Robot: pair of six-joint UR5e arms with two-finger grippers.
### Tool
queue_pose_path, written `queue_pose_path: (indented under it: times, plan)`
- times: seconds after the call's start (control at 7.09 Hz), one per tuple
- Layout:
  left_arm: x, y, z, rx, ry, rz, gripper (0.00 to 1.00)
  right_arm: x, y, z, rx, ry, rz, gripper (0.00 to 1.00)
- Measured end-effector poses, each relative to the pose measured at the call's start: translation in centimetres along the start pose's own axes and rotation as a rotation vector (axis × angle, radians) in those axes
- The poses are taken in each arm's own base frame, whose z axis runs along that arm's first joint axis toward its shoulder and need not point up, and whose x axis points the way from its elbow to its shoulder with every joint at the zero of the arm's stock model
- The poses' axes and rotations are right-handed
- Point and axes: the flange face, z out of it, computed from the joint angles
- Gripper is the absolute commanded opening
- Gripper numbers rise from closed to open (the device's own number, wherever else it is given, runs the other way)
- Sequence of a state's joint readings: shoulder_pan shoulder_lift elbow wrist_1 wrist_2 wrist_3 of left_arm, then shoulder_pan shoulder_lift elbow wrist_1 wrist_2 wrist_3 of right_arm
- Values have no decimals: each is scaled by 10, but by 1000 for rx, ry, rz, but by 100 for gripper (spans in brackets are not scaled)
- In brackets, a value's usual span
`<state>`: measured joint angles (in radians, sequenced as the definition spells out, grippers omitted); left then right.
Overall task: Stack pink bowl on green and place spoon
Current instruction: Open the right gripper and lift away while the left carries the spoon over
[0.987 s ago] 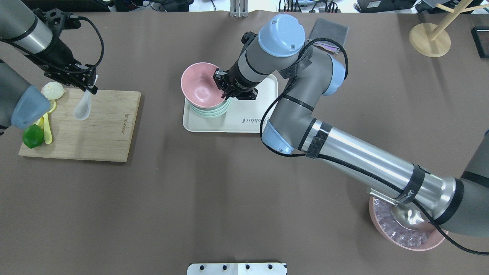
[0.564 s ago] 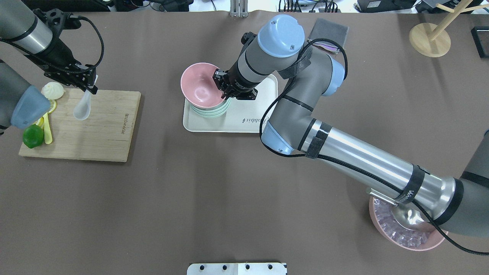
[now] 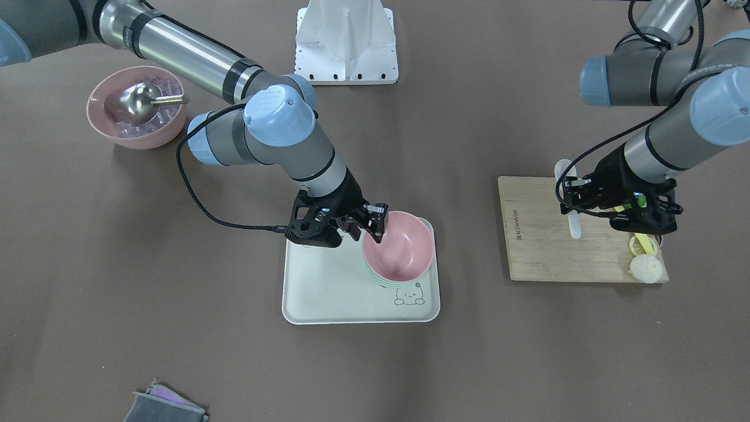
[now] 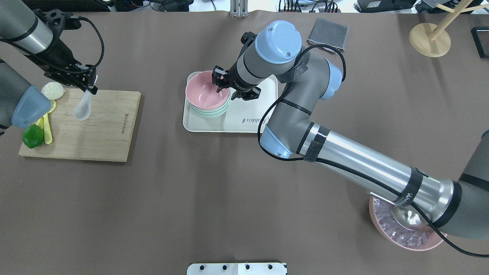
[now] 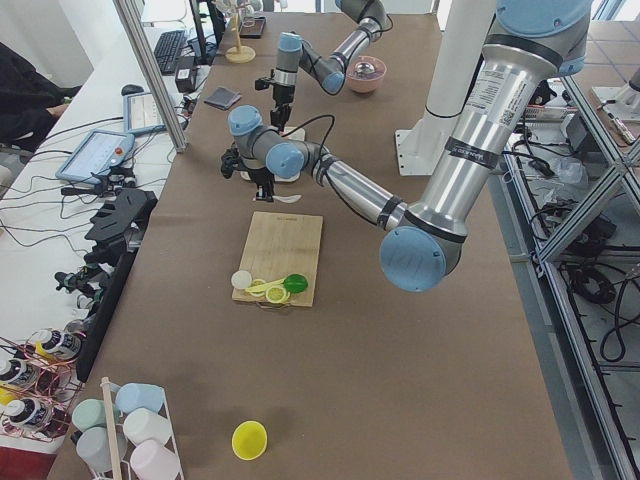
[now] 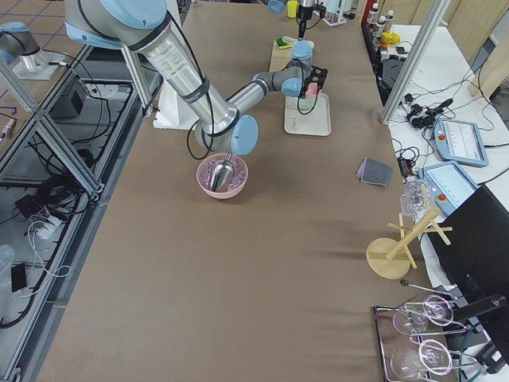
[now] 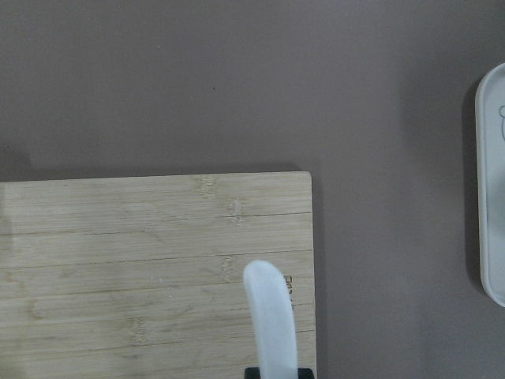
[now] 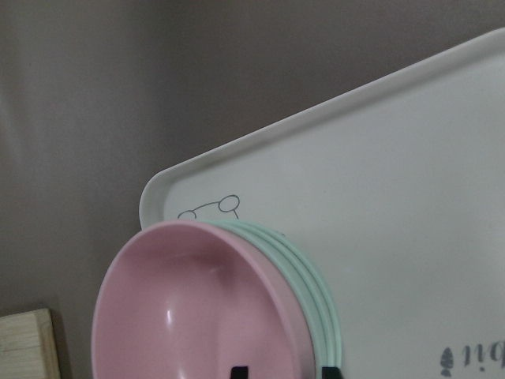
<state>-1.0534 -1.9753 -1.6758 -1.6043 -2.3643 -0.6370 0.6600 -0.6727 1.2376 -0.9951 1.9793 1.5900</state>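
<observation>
Pink bowl [image 4: 206, 94] sits nested in the green bowls [image 4: 210, 114] on the tray [image 4: 248, 114], right tool [image 3: 367, 228] parted astride its rim. Left tool [image 4: 91, 86] grips the spoon [image 4: 83, 108], which lies roughly along the tray's short sides, scoop toward the robot.

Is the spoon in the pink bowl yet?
No, the left gripper holds the white spoon over the cutting board; the pink bowl is empty.

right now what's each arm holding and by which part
Left end effector holds the spoon by its handle. Right end effector straddles the pink bowl rim; grip cannot be told.
</observation>
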Motion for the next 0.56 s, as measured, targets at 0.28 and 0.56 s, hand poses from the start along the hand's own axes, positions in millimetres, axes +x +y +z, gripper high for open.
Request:
queue_pose_path:
  times: [0.28, 0.56]
  plan:
    - [25, -14, -10, 19, 16, 4, 0, 1, -12, -9, 5, -6, -9, 100]
    - [91, -43, -30, 72, 76, -7, 0, 19, -54, -37, -39, -5, -32, 100]
